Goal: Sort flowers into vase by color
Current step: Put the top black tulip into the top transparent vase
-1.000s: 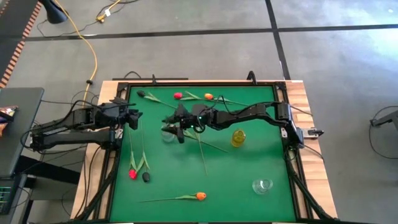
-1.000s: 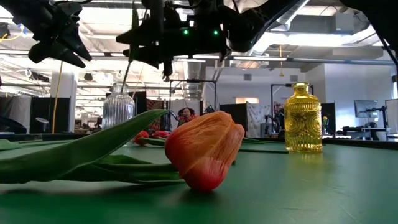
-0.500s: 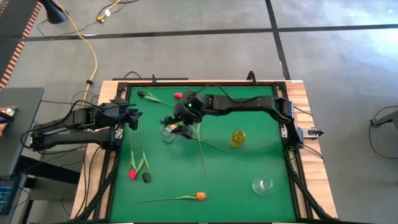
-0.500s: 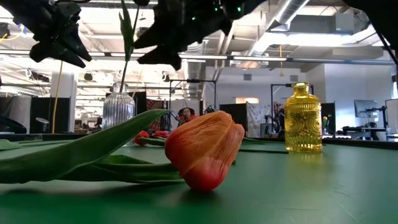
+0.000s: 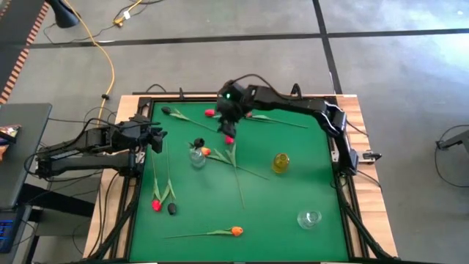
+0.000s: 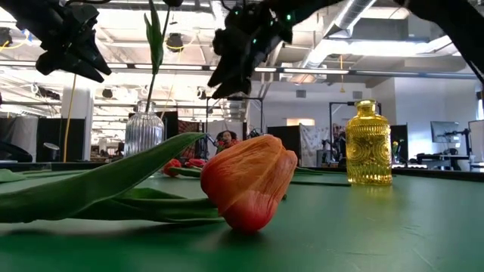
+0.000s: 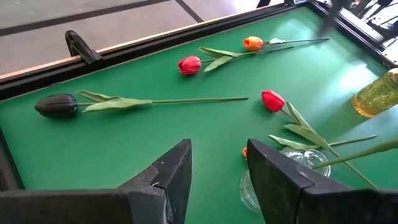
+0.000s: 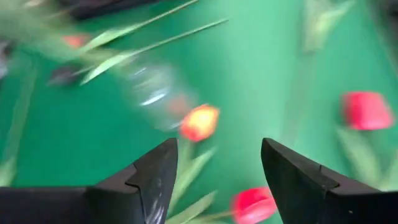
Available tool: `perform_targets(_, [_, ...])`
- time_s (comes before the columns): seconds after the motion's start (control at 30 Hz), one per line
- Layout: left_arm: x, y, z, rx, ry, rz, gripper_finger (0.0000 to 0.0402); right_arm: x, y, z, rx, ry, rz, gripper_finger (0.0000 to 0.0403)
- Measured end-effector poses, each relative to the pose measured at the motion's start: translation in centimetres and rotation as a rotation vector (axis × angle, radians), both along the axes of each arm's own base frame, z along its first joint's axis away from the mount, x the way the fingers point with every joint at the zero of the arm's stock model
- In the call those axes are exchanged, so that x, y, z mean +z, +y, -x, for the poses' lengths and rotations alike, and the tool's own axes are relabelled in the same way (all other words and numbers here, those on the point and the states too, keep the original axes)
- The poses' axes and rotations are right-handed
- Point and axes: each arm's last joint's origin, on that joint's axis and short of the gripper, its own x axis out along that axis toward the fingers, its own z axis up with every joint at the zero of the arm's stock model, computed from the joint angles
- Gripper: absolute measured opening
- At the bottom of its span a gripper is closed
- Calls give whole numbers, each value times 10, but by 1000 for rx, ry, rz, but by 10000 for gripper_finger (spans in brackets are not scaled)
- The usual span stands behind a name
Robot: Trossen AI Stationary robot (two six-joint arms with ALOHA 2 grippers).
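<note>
My right gripper (image 5: 228, 125) hangs open above the table's far middle, pointing slantwise down, over a red tulip (image 5: 229, 138) and an orange one (image 8: 200, 121). A ribbed clear vase (image 6: 144, 130) holds one flower, whose green stem (image 6: 155, 45) rises out of the neck; its dark head (image 5: 196, 143) shows from above. A yellow vase (image 5: 281, 162) and a second clear vase (image 5: 309, 218) stand to the right. Other tulips lie flat: black (image 7: 56, 104), red (image 7: 189, 64), orange (image 7: 252, 43). My left gripper (image 7: 217, 180) waits open at the left edge.
More tulips lie on the green mat: a red (image 5: 156, 204) and a black one (image 5: 172, 209) near the left edge, and an orange one (image 6: 249, 189) at the near edge. A black frame (image 5: 337, 103) rims the mat. The mat's near right part is bare but for a clear vase.
My right gripper has moved from beside the ribbed vase and swung toward the table's far edge, tipping from pointing steeply down to a slant. The flower stem stays upright in the vase.
</note>
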Motion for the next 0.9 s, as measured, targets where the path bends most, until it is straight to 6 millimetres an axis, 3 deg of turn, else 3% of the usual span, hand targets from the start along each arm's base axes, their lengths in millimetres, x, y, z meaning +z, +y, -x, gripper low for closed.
perform_targets(0.17, [0,0,0,2,-3,4,141,-30,-33,-16,-164,-53,9,259])
perform_targets(0.43, [0,0,0,18,-23,30,141,-96,-39,-49,-296,-72,-12,258])
perform_targets(0.57, [0,-1,0,11,-27,41,141,-80,-25,-58,-350,-99,158,254])
perform_targets(0.9, [-1,0,-3,-7,-6,45,141,-73,20,-62,-272,70,202,254])
